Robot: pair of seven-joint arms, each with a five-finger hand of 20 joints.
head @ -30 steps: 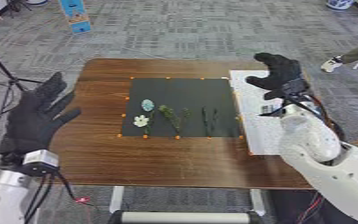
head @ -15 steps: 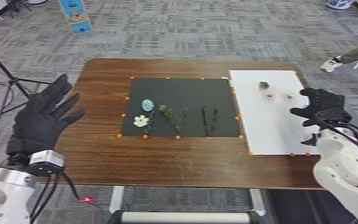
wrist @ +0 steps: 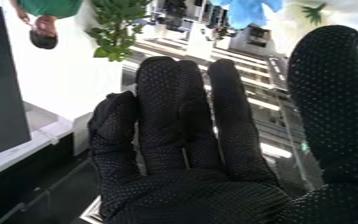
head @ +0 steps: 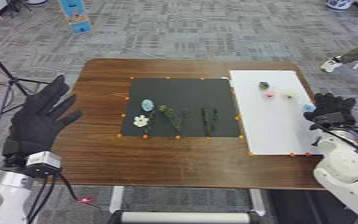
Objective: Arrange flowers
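the flowers lie on the table in two groups. on the dark mat are a white flower, a blue-green oval piece near it, green sprigs and thin dark stems. on the white sheet are a dark green piece, a pink flower, a pale flower and a blue flower, which is just beside the right hand.

to me the work seems only partly done: i suppose the dark mat is the supply and the white sheet is the place for the picture – but this i cannot tell for sure. if so, the flower heads are begun, and the stems and greens are left.

the right hand is released, its fingers partly curled, holding nothing. the left hand is open too, at the other side of the brown table.

small orange markers go along the mat's edge. around is a grey carpet, with a black stand and a blue sign – farther off, a leafy plant.
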